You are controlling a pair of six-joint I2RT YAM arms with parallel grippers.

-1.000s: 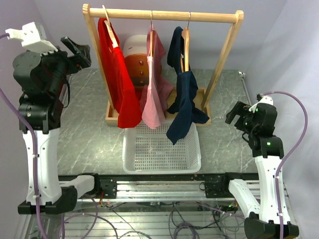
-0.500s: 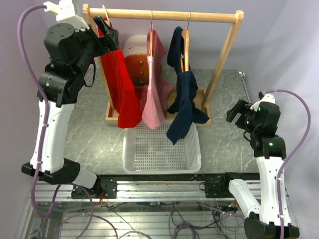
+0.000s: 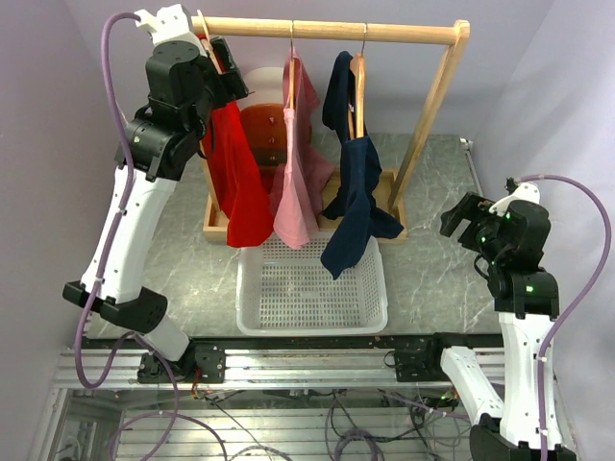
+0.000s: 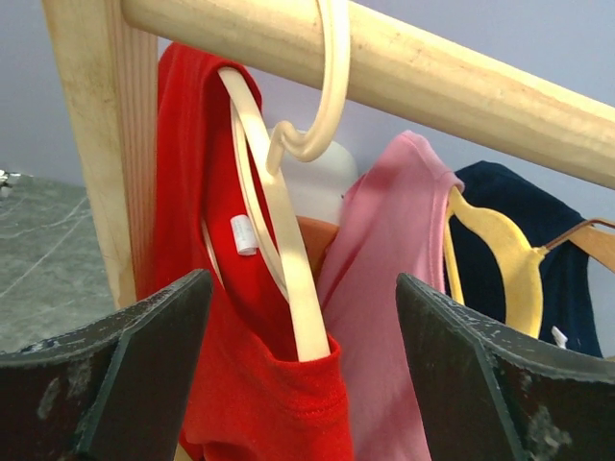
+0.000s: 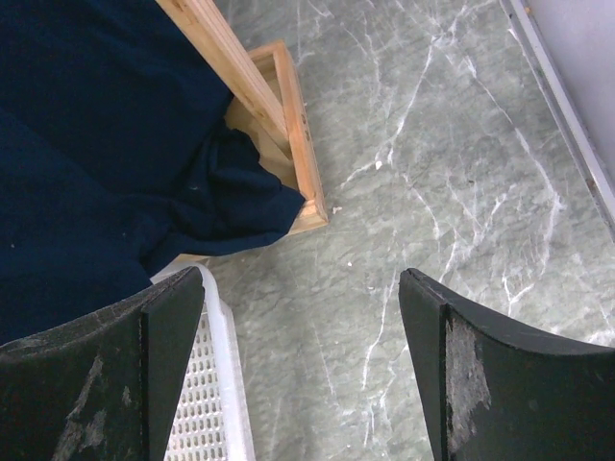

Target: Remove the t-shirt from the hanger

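A red t-shirt [image 3: 235, 173] hangs on a cream hanger [image 4: 288, 259] at the left end of the wooden rail [image 3: 384, 33]. A pink t-shirt [image 3: 293, 192] hangs in the middle and a navy t-shirt [image 3: 356, 202] on the right. My left gripper [image 3: 229, 75] is raised by the red shirt's shoulder. In the left wrist view it [image 4: 303, 317] is open, with the hanger arm and red collar [image 4: 192, 240] between the jaws, not touching. My right gripper [image 3: 459, 223] is open and empty, well above the table right of the rack.
A white perforated basket [image 3: 312, 327] sits on the table in front of the rack, under the shirts; its rim shows in the right wrist view [image 5: 216, 384]. The rack's wooden base [image 5: 298, 134] and post stand left of my right gripper. A brown-and-white object stands behind the shirts.
My left arm has swung up and to the right, from the far left side to the red shirt's hanger. The right arm has barely moved.
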